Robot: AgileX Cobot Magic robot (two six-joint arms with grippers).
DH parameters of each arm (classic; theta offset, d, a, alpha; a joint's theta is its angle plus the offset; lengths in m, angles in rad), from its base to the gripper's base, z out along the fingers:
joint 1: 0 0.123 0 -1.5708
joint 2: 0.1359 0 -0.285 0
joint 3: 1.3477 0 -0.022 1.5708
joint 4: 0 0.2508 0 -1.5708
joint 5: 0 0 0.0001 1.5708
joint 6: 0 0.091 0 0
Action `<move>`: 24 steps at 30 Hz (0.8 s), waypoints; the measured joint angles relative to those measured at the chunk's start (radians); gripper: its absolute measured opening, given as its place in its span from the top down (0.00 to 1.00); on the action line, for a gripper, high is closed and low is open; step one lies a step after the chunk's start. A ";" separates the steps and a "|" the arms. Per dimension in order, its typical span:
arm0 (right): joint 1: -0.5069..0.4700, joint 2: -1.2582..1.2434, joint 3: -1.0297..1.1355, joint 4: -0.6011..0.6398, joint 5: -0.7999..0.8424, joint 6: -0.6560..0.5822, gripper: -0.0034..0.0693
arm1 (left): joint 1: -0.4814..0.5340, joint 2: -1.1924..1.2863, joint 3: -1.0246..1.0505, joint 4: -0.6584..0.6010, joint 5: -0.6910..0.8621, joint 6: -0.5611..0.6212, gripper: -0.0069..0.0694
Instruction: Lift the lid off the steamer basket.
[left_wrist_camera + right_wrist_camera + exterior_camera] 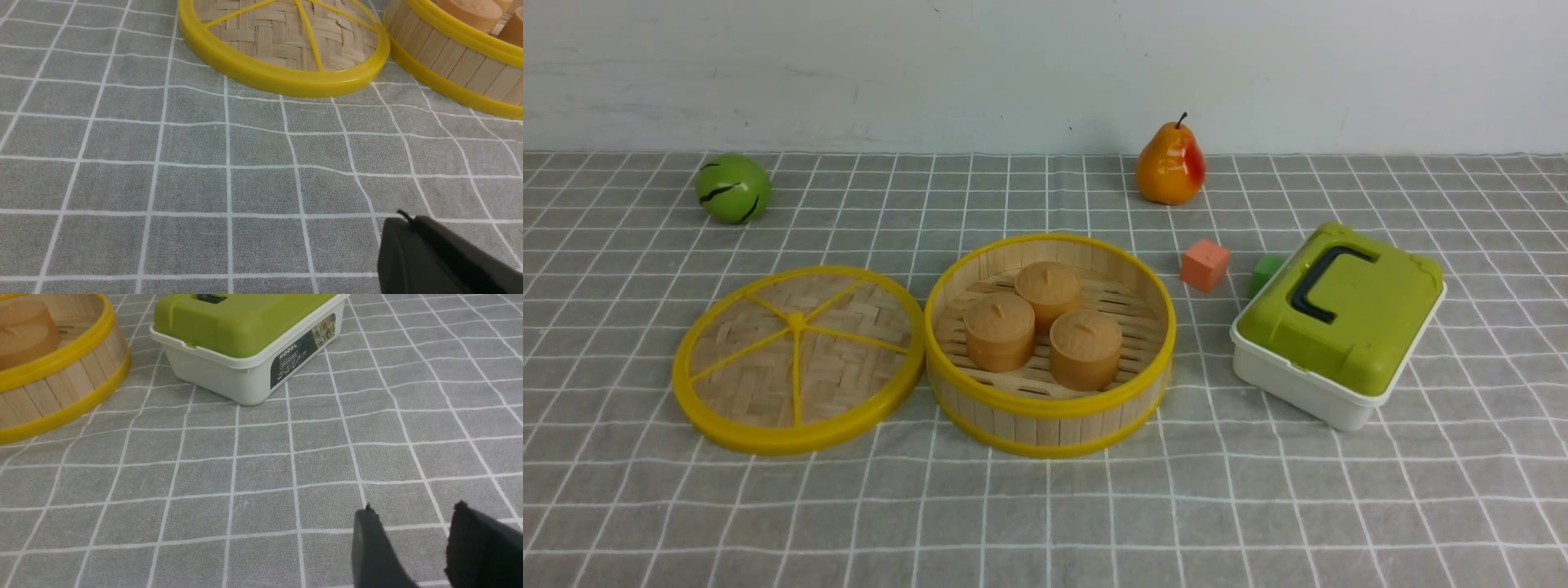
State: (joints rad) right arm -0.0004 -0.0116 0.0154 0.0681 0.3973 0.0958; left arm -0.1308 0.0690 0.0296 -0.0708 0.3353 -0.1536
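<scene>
The lid [798,358], a woven bamboo disc with a yellow rim and spokes, lies flat on the cloth just left of the steamer basket [1050,405]. The basket is open and holds three tan round buns [1045,322]. Neither gripper shows in the front view. In the left wrist view my left gripper [402,222] is shut and empty, low over the cloth, well short of the lid [282,41] and the basket [453,57]. In the right wrist view my right gripper [412,512] is open and empty over bare cloth, apart from the basket [61,384].
A white box with a green lid and black handle [1339,322] stands right of the basket, also in the right wrist view [245,339]. An orange cube [1205,265] and a green cube [1264,272] lie behind it. A pear [1170,166] and a green ball [733,189] sit at the back.
</scene>
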 joint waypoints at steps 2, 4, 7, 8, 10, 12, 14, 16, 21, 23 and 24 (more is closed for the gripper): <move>0.000 0.000 0.000 0.000 0.000 0.000 0.62 | 0.000 0.000 0.000 0.000 0.000 0.000 0.92; 0.000 0.000 0.000 0.000 0.000 0.000 0.62 | 0.000 0.000 0.000 0.000 0.000 0.000 0.92; 0.000 0.000 0.000 0.000 0.000 0.000 0.62 | 0.000 0.000 0.000 0.000 0.000 0.000 0.92; 0.000 0.000 0.000 0.000 0.000 0.000 0.62 | 0.000 0.000 0.000 0.000 0.000 0.000 0.92; 0.000 0.000 0.000 0.000 0.000 0.000 0.62 | 0.000 0.000 0.000 0.000 0.000 0.000 0.92; 0.000 0.000 0.000 0.000 0.000 0.000 0.62 | 0.000 0.000 0.000 0.000 0.000 0.000 0.92; 0.000 0.000 0.000 0.000 0.000 0.000 0.62 | 0.000 0.000 0.000 0.000 0.000 0.000 0.92; 0.000 0.000 0.000 0.000 0.000 0.000 0.62 | 0.000 0.000 0.000 0.000 0.000 0.000 0.92; 0.000 0.000 0.000 0.000 0.000 0.000 0.62 | 0.000 0.000 0.000 0.000 0.000 0.000 0.91; 0.000 0.000 0.000 0.000 0.000 0.000 0.62 | 0.000 0.000 0.000 0.000 0.000 0.000 0.91; 0.000 0.000 0.000 0.000 0.000 0.000 0.62 | 0.000 0.000 0.000 0.000 0.000 0.000 0.91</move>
State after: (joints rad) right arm -0.0004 -0.0116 0.0154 0.0681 0.3973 0.0958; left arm -0.1308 0.0690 0.0296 -0.0708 0.3353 -0.1536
